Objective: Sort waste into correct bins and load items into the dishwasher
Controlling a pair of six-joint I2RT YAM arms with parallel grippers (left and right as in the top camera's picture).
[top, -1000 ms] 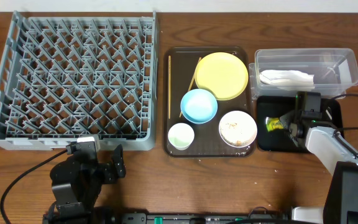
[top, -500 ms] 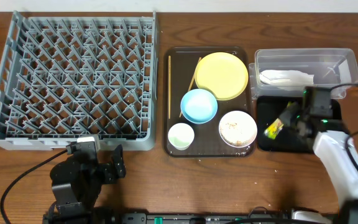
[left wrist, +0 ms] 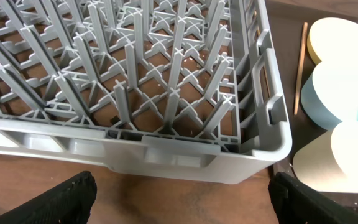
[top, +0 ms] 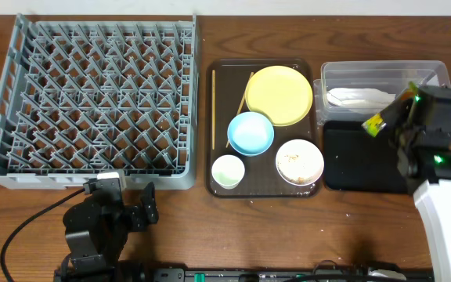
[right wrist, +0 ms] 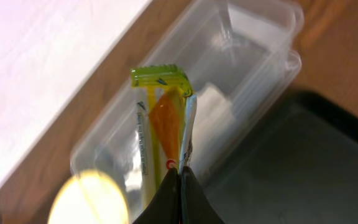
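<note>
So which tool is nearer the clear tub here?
Right. The right tool, shut on the sachet, hangs at the clear tub's front edge; the left tool sits open far away, just in front of the dish rack.

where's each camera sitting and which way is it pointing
overhead: above the table, facing straight down on dish rack, serving tray, clear tub, black tray; both arms show
left wrist: low by the rack's near right corner, facing it; open left pincer at bottom corners
right wrist: by the tub, looking along the shut right pincer holding the sachet wrapper
shared: overhead and right wrist both show sachet, tub, black tray
</note>
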